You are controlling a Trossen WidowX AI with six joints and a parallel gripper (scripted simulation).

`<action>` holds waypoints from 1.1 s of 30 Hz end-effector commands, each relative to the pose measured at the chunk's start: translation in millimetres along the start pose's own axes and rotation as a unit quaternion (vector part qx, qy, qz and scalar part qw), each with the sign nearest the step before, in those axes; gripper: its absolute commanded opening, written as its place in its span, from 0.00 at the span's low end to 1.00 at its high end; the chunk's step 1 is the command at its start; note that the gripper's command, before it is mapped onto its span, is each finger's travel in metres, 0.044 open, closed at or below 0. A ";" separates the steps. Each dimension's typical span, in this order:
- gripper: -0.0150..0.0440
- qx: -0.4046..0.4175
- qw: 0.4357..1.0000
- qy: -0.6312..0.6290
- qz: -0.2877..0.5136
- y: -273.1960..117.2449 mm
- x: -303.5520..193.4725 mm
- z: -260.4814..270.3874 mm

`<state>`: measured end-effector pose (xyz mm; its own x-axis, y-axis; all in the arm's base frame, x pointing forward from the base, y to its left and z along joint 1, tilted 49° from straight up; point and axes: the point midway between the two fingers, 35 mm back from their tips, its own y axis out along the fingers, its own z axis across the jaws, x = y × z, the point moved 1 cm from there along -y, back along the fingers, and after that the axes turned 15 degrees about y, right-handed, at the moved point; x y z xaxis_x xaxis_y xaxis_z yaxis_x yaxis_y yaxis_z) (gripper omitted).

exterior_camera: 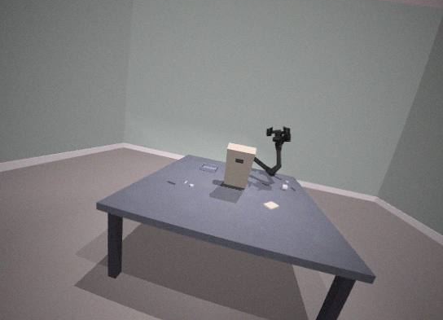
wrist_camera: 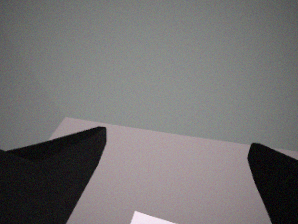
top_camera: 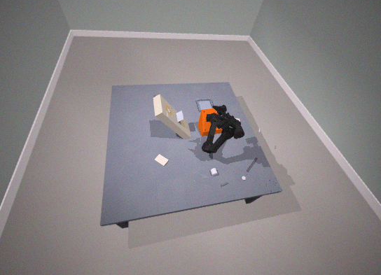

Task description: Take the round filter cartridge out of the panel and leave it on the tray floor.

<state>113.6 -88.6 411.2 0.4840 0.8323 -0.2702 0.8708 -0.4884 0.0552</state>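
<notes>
While no writing shows, the gripper (exterior_camera: 278,132) (wrist_camera: 177,143) gapes.

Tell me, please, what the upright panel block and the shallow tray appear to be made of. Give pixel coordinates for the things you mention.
The upright panel block (top_camera: 171,122) (exterior_camera: 239,172) looks like matt painted wood or plastic: even cream faces without shine. The shallow tray (top_camera: 204,104) (exterior_camera: 208,168) is probably clear or tinted plastic, given its pale blue, see-through-looking walls, though glass is possible.

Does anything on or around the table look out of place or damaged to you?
No damage or spill shows. Slightly odd: small pieces, such as a white block and a beige tile, lie scattered outside the tray.
</notes>
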 end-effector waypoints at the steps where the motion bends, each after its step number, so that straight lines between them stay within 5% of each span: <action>1: 0.89 -0.001 1.000 0.003 0.002 0.3 -2.3 0.7; 11: 0.44 0.029 0.916 0.393 -0.071 40.7 -53.2 56.5; 19: 0.42 0.139 0.737 0.650 -0.126 93.2 -38.9 115.6; 26: 0.42 0.311 0.443 0.835 -0.096 139.6 12.7 187.6; 33: 0.42 0.483 0.124 0.866 0.040 154.4 100.6 259.0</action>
<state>262.6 -169.9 176.7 0.4272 -0.6920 0.5819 0.9021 0.2831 -0.3256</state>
